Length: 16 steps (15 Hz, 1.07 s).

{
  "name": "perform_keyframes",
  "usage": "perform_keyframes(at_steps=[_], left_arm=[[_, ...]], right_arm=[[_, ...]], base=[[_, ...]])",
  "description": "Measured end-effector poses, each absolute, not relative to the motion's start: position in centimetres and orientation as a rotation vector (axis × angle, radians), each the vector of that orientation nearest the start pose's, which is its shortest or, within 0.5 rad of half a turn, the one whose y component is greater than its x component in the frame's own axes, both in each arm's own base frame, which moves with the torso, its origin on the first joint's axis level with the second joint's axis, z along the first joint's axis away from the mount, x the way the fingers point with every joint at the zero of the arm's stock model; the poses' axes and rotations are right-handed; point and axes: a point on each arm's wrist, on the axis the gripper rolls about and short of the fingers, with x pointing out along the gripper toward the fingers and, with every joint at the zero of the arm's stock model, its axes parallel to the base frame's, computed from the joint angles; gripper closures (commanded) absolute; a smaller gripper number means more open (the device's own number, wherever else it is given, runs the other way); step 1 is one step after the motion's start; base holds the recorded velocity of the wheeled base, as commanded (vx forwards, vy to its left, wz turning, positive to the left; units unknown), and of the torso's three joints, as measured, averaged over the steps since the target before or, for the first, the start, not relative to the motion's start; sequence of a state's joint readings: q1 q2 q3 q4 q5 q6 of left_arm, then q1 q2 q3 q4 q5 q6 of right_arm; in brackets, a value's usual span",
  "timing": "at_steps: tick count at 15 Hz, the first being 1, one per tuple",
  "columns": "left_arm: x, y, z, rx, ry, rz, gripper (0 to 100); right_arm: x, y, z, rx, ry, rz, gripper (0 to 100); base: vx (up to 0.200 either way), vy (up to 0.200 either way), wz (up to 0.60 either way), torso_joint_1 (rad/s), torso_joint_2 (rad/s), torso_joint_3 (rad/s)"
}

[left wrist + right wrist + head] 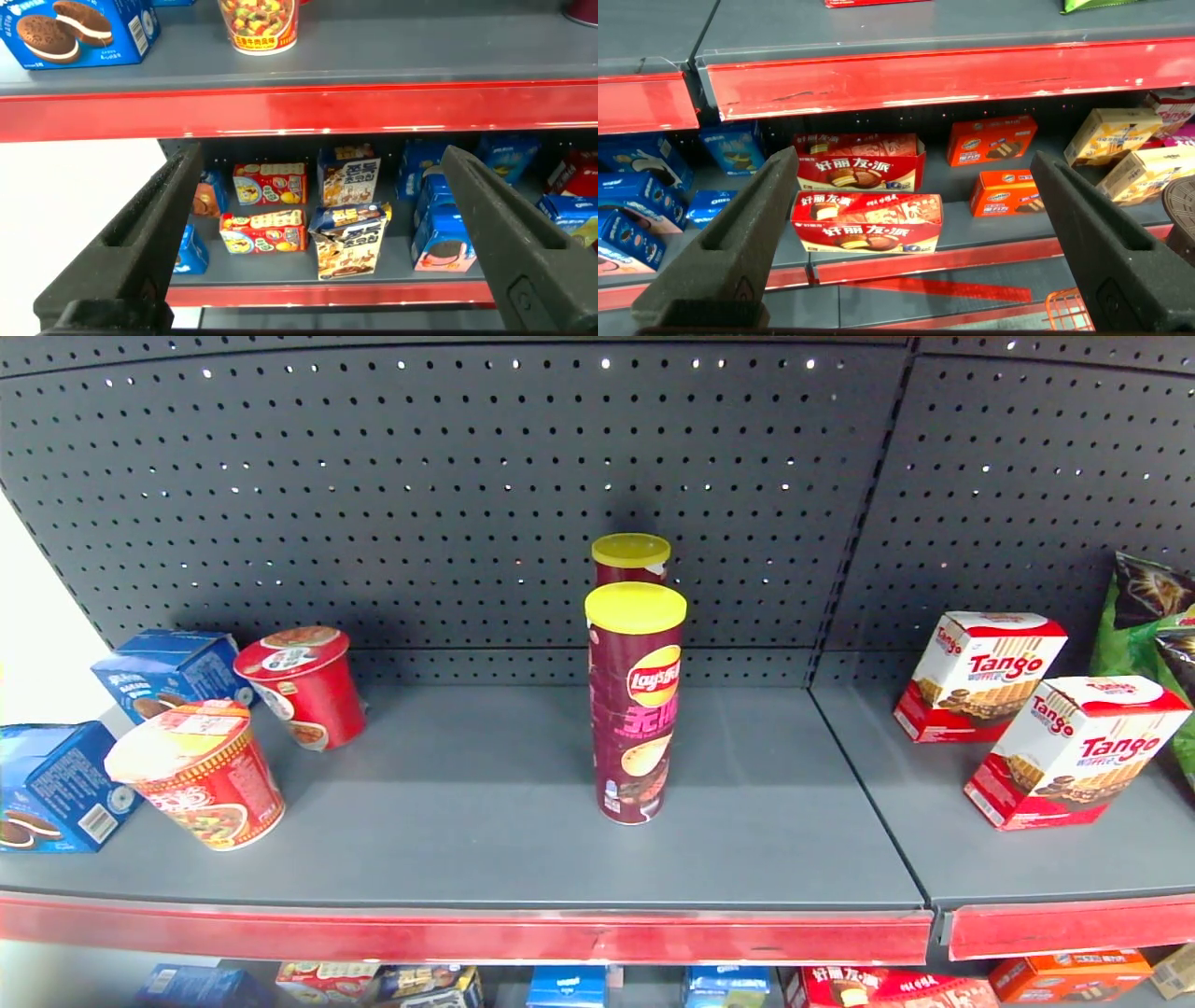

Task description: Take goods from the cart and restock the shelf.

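Note:
Two maroon chip cans with yellow lids stand upright mid-shelf, the front can [635,705] ahead of the rear can [631,558]. The grey shelf [467,803] carries a red front strip. My left gripper [322,243] is open and holds nothing, facing the shelf's red edge and the lower shelf of snack boxes [271,210]. My right gripper [915,243] is open too and holds nothing, facing the red pie boxes [864,191] on the lower shelf.
Two red noodle cups [201,775] [303,686] and blue cookie boxes [51,784] stand on the shelf's left. Two wafer boxes [1074,751] and green bags [1153,616] fill the right section. An orange basket corner [1069,313] lies below the right gripper.

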State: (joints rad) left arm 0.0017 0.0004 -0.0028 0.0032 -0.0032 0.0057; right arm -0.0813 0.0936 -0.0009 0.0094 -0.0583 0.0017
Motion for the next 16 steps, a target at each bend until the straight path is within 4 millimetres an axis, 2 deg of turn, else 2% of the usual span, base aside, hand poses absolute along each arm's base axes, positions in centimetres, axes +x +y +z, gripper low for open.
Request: perform_keyframes(at_steps=[16], left_arm=[[-2.30,-0.01,7.59,0.006,0.001,-0.002,0]], right_arm=[[-1.59,0.00,7.66,0.003,0.102,-0.140,0]], base=[[0.000,0.000,0.00,0.000,0.00,0.000]])
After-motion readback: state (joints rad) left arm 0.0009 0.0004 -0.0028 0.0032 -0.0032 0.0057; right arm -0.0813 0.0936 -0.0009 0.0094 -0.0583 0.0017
